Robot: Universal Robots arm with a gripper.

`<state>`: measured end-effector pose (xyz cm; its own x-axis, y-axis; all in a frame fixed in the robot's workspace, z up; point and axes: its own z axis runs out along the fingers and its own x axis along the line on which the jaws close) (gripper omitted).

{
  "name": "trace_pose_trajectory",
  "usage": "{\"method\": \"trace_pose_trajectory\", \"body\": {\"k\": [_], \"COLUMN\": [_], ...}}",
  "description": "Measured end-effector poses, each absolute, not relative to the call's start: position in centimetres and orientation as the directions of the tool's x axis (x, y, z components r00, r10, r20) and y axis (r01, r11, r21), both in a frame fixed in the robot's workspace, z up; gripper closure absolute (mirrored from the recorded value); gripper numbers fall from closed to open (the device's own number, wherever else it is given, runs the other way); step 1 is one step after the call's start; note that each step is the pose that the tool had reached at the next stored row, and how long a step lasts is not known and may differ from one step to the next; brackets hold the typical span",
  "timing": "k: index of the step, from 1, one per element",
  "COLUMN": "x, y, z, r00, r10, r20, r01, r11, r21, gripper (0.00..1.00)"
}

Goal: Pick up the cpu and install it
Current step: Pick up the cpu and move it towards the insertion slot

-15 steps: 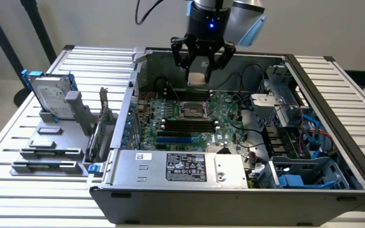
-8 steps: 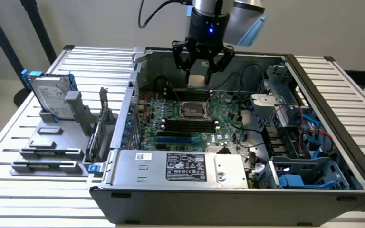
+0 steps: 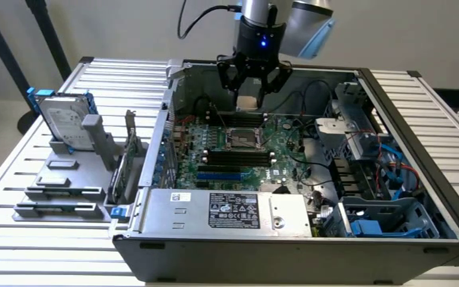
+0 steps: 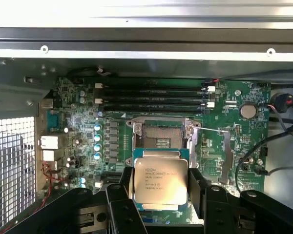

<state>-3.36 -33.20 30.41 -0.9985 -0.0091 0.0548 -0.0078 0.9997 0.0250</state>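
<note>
Jaws are closed on the cpu (image 4: 160,181), a finger against each of two opposite edges, and I see it held flat with its printed silver top toward the wrist camera. On the exterior view it hangs above the motherboard (image 3: 238,155) inside the open computer case (image 3: 293,251), at about twelve o'clock from the empty black socket (image 3: 244,139) and clear of it. At nine o'clock from the case, the hard drive (image 3: 64,122) stands upright in a grey rack (image 3: 94,143) on the counter (image 3: 126,78).
</note>
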Motion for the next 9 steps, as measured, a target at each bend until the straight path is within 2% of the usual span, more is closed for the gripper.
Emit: {"method": "trace_pose_trajectory", "body": {"k": [9], "x": [-3.21], "y": [-32.85], "z": [30.14], "r00": [-0.998], "r10": [-0.006], "r20": [0.055], "r01": [-0.005], "r11": [1.0], "r21": [0.025], "gripper": [0.45]}}
